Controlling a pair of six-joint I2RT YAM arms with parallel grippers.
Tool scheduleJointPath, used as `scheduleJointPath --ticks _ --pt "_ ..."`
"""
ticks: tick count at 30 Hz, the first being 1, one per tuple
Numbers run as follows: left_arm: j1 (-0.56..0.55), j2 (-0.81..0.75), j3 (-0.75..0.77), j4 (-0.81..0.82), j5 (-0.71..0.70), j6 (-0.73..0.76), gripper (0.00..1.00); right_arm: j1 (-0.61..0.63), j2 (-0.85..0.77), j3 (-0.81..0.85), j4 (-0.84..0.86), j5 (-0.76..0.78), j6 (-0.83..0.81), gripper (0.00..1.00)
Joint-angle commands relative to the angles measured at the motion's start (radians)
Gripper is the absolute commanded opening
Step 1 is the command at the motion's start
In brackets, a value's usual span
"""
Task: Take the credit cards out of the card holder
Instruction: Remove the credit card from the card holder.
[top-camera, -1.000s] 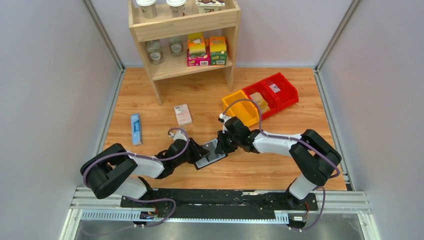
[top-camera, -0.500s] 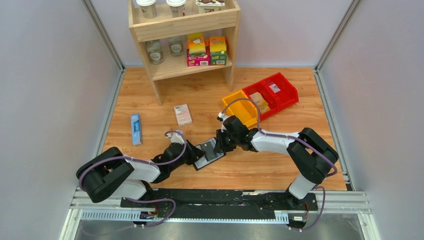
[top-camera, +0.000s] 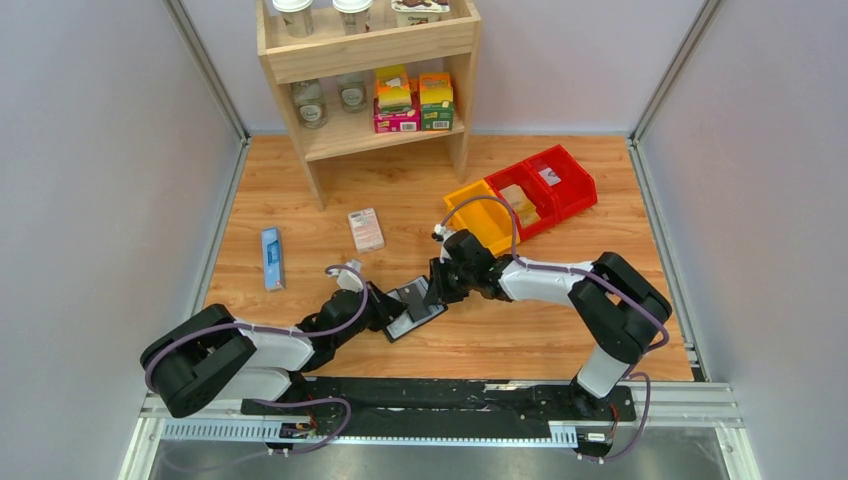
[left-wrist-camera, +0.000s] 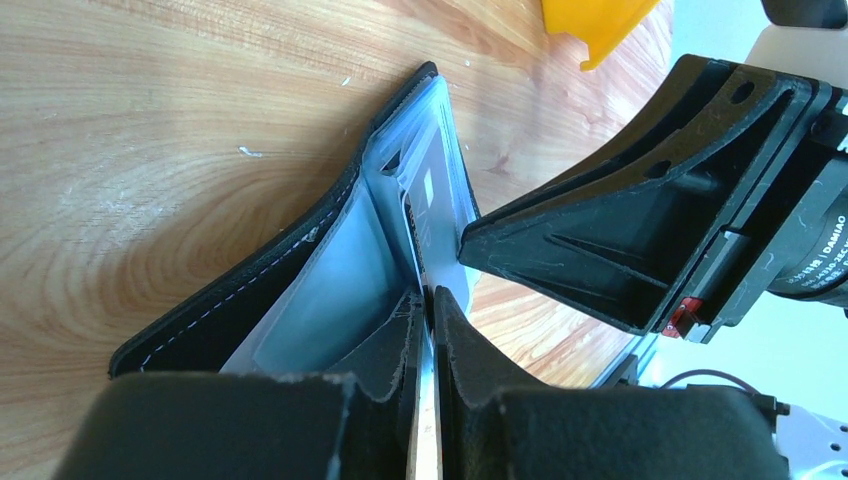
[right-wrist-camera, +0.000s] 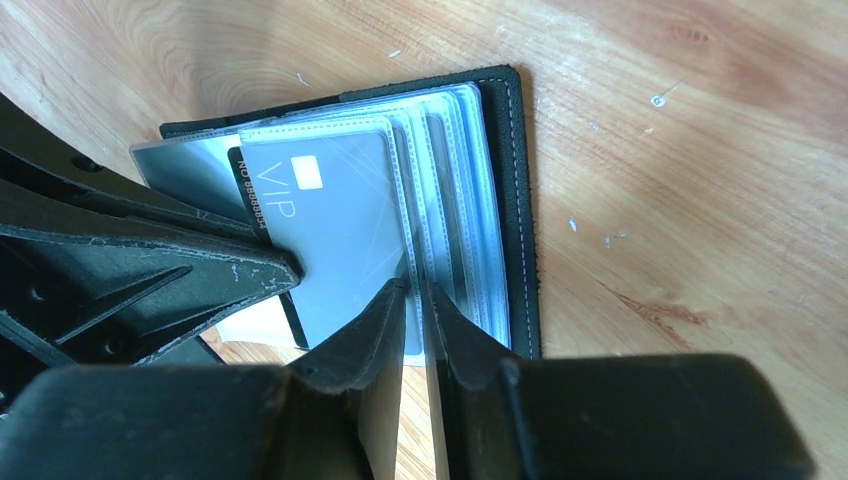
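Black card holder (right-wrist-camera: 518, 200), left claw (left-wrist-camera: 425, 300) at the VIP card's edge, right claw (right-wrist-camera: 413, 290) at the clear pockets

Card holder (right-wrist-camera: 522, 200): black, with pale stitching along the edge. Pockets (right-wrist-camera: 455, 200): clear grey-blue. Card (right-wrist-camera: 330, 220): grey, with white "VIP" lettering and a white patch. Table (top-camera: 520, 340): orange-brown wood grain. Bins — one yellow (top-camera: 467, 190), two red (top-camera: 560, 152). Boxes — one blue (top-camera: 271, 257), one pink-and-white (top-camera: 366, 229).
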Motion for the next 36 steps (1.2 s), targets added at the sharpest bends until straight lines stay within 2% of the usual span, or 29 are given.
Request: scheduleJointPath --ticks 1,4,9,15,19,24,30,36 --pt "-0.007 -0.035 0.006 0.174 0.012 0.02 0.12 -0.003 0.062 -0.008 -0.034 0.015 0.002 0.2" --pt "-0.007 -0.032 -0.001 0.184 0.01 0.014 0.11 -0.007 0.067 -0.01 -0.034 0.012 0.004 0.2" --pt "-0.007 -0.044 -0.019 0.188 0.001 -0.001 0.0 -0.023 0.077 -0.014 -0.031 0.005 0.014 0.2" --pt "-0.007 -0.076 -0.06 0.172 -0.023 -0.044 0.0 -0.046 0.106 -0.01 -0.032 -0.011 0.028 0.17" --pt "-0.007 -0.124 -0.053 0.041 -0.045 -0.044 0.0 -0.055 0.103 -0.013 -0.02 -0.028 0.028 0.17" --pt "-0.007 -0.147 -0.001 -0.113 -0.083 0.003 0.0 -0.055 0.024 -0.028 0.015 -0.031 0.005 0.21" --pt "0.001 -0.084 0.105 -0.199 -0.082 0.114 0.0 -0.058 -0.091 -0.029 0.027 0.029 -0.018 0.27" --pt "0.048 0.026 0.157 -0.138 -0.014 0.126 0.0 -0.058 -0.111 -0.026 0.139 -0.021 0.002 0.29"
